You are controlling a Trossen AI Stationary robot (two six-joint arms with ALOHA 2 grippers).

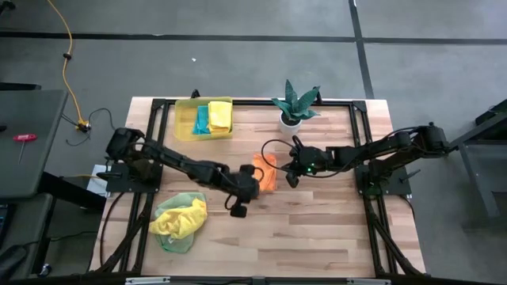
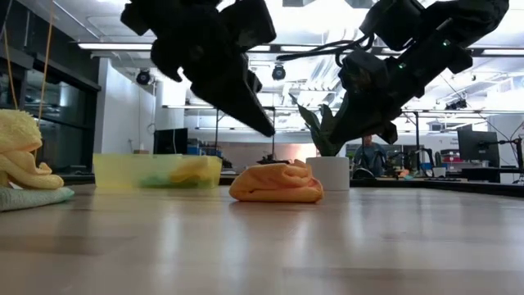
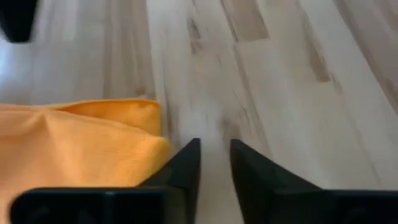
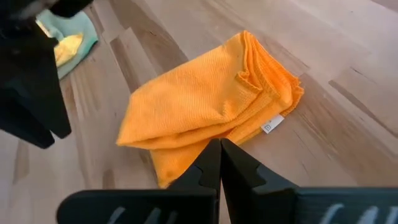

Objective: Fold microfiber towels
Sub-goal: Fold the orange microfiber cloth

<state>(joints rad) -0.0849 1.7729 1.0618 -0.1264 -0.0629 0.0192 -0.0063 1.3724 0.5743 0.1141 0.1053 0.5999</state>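
Microfiber towels are the job here, and the soft orange square cloth (image 1: 267, 172) lies folded into a thick bundle near the middle of the pale wooden tabletop (image 1: 317, 229), between the two arms. Its stacked edges and small white label show in the right wrist view, so the fold looks largely made. In the high view its long axis runs roughly from the near side toward the far side.

Just beside it hangs the left pincer (image 3: 215, 163), its fingers a narrow gap apart and holding nothing, probably letting go. On the other side the right pincer (image 4: 219, 163) hovers over the bundle, closed and empty.

A yellow and light green cloth heap (image 1: 179, 222) waits at the near left, likely next. More cloths sit in the translucent yellow bin (image 1: 203, 119).
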